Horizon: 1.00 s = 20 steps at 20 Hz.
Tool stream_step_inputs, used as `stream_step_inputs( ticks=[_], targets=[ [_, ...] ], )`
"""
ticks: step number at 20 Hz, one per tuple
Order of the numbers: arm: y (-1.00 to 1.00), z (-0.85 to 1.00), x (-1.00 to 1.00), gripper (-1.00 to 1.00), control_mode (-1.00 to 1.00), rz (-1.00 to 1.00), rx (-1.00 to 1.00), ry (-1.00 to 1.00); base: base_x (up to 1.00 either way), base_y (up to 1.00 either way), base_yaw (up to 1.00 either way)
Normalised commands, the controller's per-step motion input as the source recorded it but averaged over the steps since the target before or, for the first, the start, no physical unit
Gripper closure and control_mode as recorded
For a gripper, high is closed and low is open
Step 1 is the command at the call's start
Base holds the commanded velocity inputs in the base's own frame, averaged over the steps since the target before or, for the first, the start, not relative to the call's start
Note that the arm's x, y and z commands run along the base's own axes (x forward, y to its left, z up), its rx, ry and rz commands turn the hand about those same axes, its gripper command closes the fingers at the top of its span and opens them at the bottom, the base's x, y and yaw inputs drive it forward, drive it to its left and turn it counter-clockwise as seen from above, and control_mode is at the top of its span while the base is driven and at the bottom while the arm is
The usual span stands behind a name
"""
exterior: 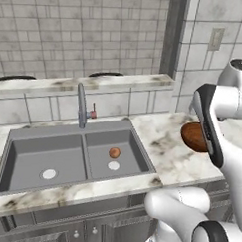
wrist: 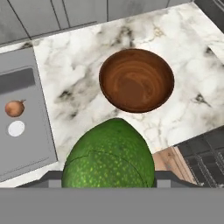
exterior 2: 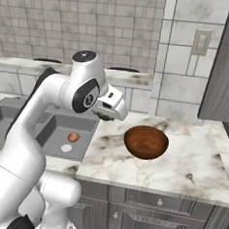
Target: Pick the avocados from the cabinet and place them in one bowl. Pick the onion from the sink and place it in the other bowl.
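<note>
Right now you are carrying the green avocado (wrist: 109, 155), which sits at the bottom centre of the hand view with the gripper (wrist: 109, 181) clamped on it from both sides; its dark finger tips peek out at either flank of the fruit. In the right base view the hand hangs at the centre of the frame, above the marble counter (exterior 2: 190, 166), with a sliver of green just visible under it.

The reddish-brown bowl (wrist: 136, 80) lies in the upper middle of the hand view, empty, a little ahead of the fruit and not yet under it. In the right base view the same bowl sits just right of centre, near the hand but apart from it. So the step in hand looks like the carry of an avocado to its bowl, with the drop not yet done.

For the next move, you would likely bring the hand further over the bowl until the avocado is centred above its hollow, lower it, then let go. A round fruit could roll if released from high up.

The onion (exterior: 114, 152) waits in the right basin of the sink (exterior: 37, 134), at centre of the left base view, just above the drain.
</note>
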Motion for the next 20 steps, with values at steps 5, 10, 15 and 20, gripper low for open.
stream_step_inputs(
  ticks=[5,10,15,20],
  targets=[
    [-0.62,-0.58,0.39,1.0,-1.0,-0.21,0.0,0.06,0.0,0.0,0.0],
    [-0.5,-0.42,0.67,1.0,-1.0,-0.1,0.01,0.04,0.0,0.0,0.0],
    [-0.36,-0.18,0.82,1.0,-1.0,0.0,0.07,0.1,0.0,0.0,0.0],
    [-0.46,-0.28,0.74,1.0,-1.0,0.0,0.09,0.17,0.0,0.0,0.0]
  ],
)
